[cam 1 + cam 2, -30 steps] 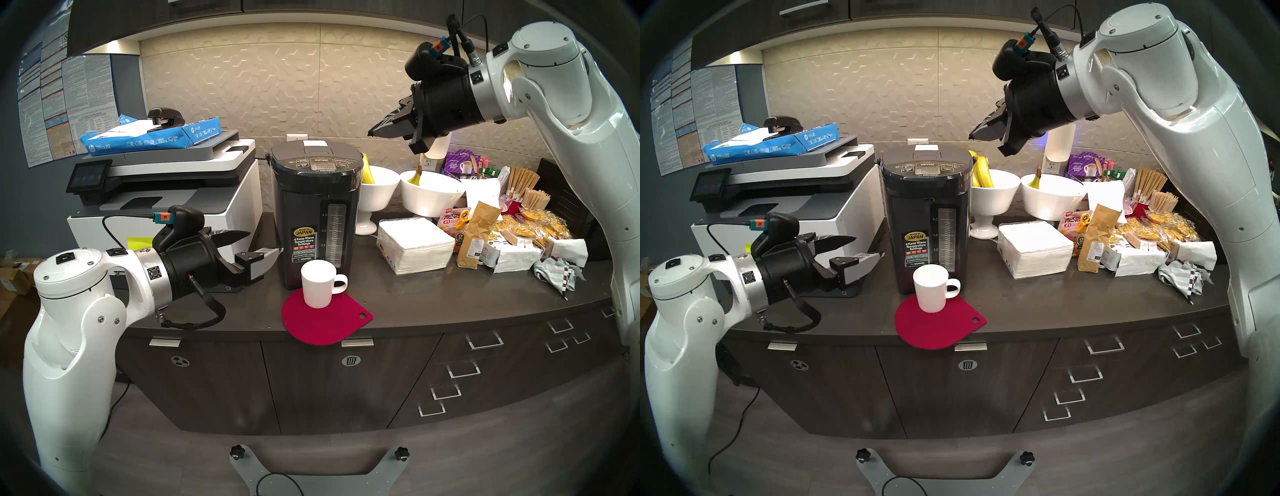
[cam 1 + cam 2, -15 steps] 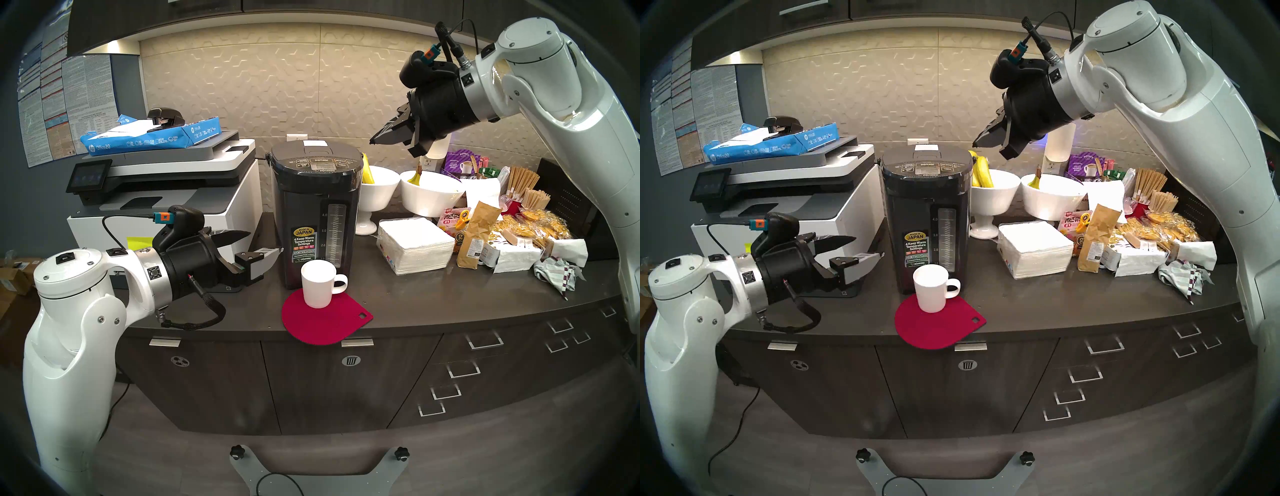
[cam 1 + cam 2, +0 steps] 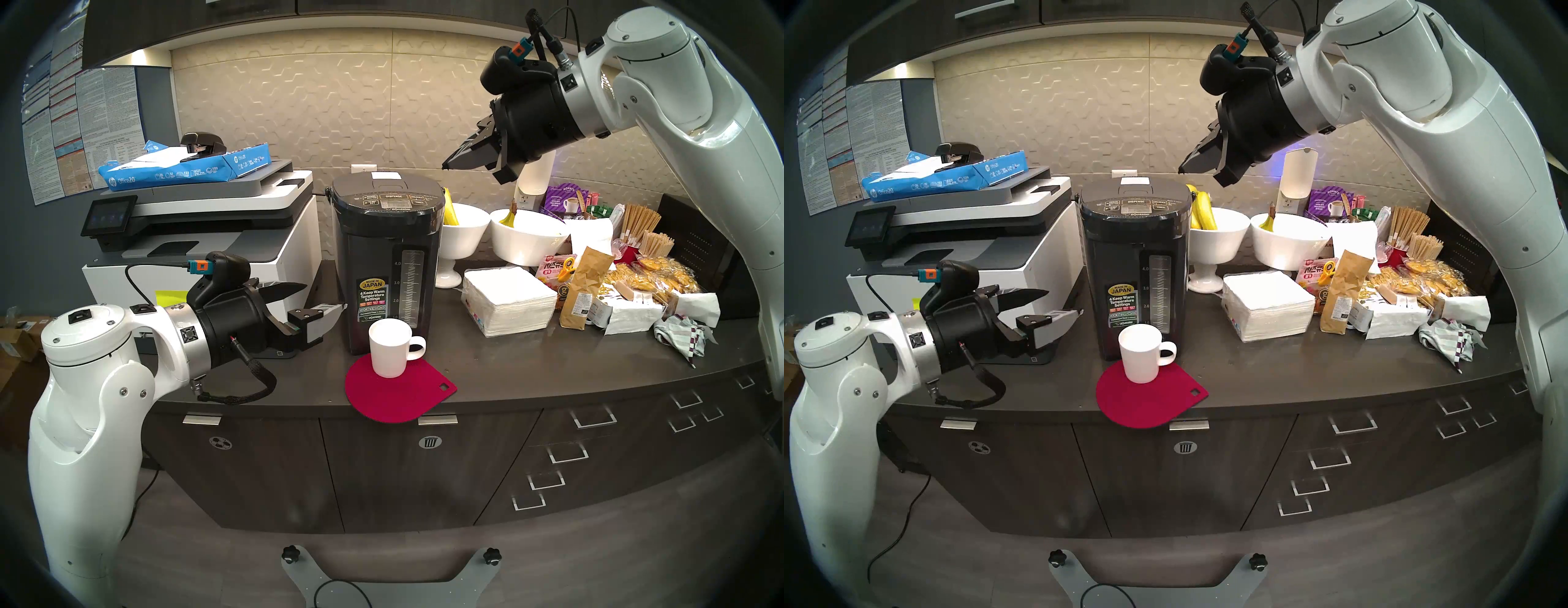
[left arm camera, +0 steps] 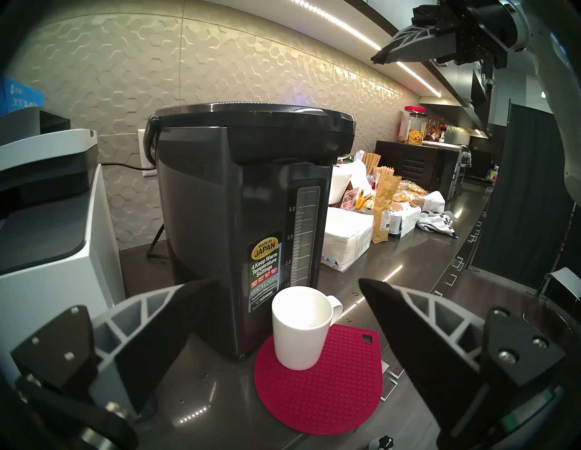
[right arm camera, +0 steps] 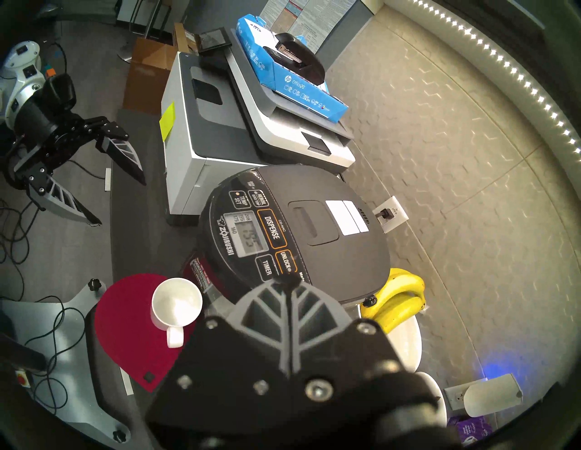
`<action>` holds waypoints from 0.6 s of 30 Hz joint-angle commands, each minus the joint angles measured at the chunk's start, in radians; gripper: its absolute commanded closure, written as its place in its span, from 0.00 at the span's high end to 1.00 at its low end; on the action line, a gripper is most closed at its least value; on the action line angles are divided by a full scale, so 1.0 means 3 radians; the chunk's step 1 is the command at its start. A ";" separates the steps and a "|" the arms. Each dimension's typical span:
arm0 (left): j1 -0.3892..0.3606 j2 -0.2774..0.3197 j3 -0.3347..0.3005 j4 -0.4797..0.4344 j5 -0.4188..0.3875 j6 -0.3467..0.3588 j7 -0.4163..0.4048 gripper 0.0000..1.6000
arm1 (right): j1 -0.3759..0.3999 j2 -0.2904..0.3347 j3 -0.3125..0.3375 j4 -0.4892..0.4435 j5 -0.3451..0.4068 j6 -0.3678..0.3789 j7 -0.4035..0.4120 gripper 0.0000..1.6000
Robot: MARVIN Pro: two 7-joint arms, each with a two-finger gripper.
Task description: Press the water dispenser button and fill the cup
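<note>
Water dispenser (image 3: 388, 263) stands on my counter (image 3: 530, 373) beside the printer (image 3: 203, 237). Left gripper (image 3: 324, 299) spread wide, empty. Right gripper (image 3: 445, 164) clenched, empty, above the lid. Cup (image 3: 389, 349) on red mat (image 3: 399, 392). DISPENSE button (image 5: 272, 232) untouched.

Cup (image 3: 388, 348) on mat (image 3: 399, 392), before dispenser (image 3: 384, 263); printer (image 3: 203, 237) to its left, napkins (image 3: 507, 301) right, bowls (image 3: 526, 235) behind.
</note>
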 commanded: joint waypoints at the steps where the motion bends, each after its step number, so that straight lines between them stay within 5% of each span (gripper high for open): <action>1: -0.0001 -0.0007 -0.0005 -0.0052 -0.0001 -0.0004 0.0005 1.00 | 0.0062 -0.0074 -0.0020 0.0026 0.0031 -0.0005 0.0069 0.00; 18: -0.0001 -0.0007 -0.0005 -0.0052 -0.0001 -0.0004 0.0005 1.00 | -0.0144 -0.0185 0.0006 0.0091 0.0131 -0.0012 -0.0163 0.00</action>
